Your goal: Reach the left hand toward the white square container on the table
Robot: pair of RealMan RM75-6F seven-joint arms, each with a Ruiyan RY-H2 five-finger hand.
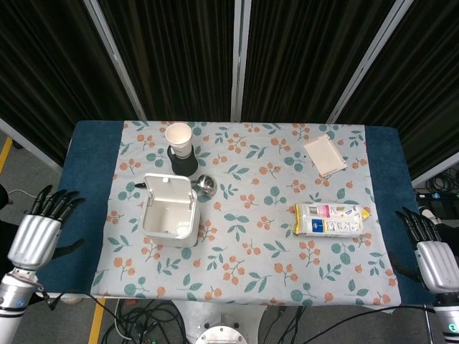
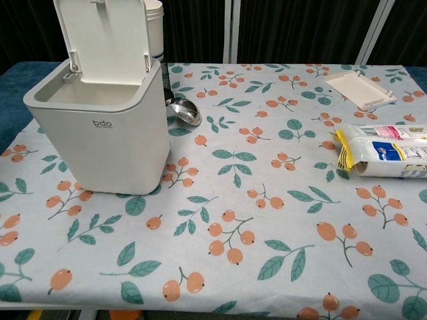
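My left hand [image 1: 34,235] hangs with fingers spread and holding nothing, off the table's left edge, well apart from the white container [image 1: 170,211], which stands lid-up near the table's left side.

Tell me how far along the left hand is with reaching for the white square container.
Done: the white square container stands with its lid flipped up, inside showing. In hand: nothing; the left hand hangs open off the table's left edge, well apart from the container, and the right hand is open off the right edge. Left: by the task as written, the reach itself is not in progress now.
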